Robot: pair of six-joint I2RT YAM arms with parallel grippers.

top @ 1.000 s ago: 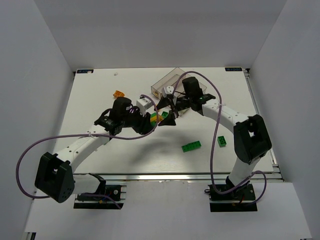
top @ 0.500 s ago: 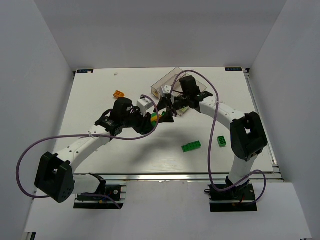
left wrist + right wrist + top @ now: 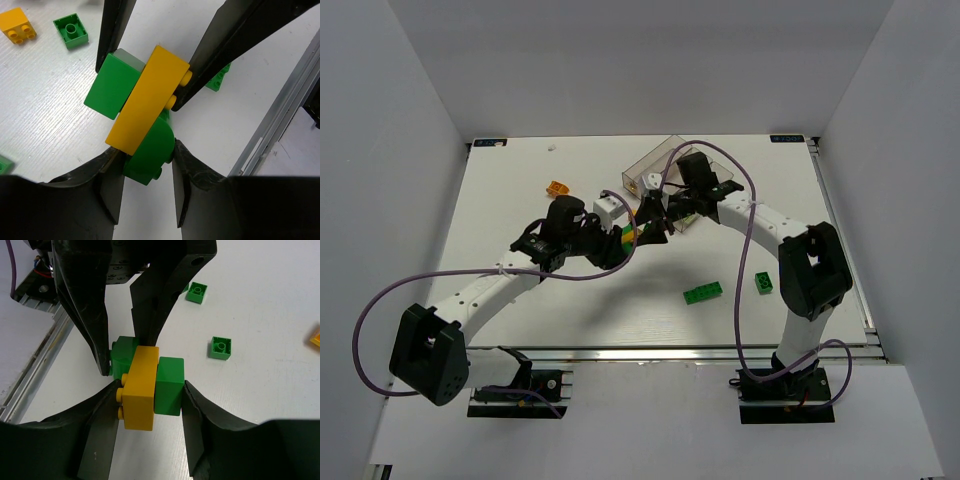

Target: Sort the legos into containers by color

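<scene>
Stuck-together brick stack (image 3: 145, 100) is held just on the near side of the clear tray (image 3: 665, 158) — left pincer (image 3: 146, 170) clamped on its bottom green brick, right pincer (image 3: 150, 392) pressed against the yellow and top green. Light, stiff, slick plastic — likely best gripped on the flat sides

On the white table (image 3: 520, 160) the left gripper (image 3: 622, 244) and the right gripper (image 3: 651, 229) meet near the middle, tip against tip, with a small green and yellow lump of joined bricks (image 3: 629, 236) between their black fingers; how firmly the fingers press it is too small to tell. Just behind the right gripper stands the clear container (image 3: 655, 157), set at an angle. An orange brick (image 3: 557, 187) lies apart at the left, and nearer the arm bases lie a long green brick (image 3: 704, 293) and, right of it, a small green brick (image 3: 764, 282).
</scene>
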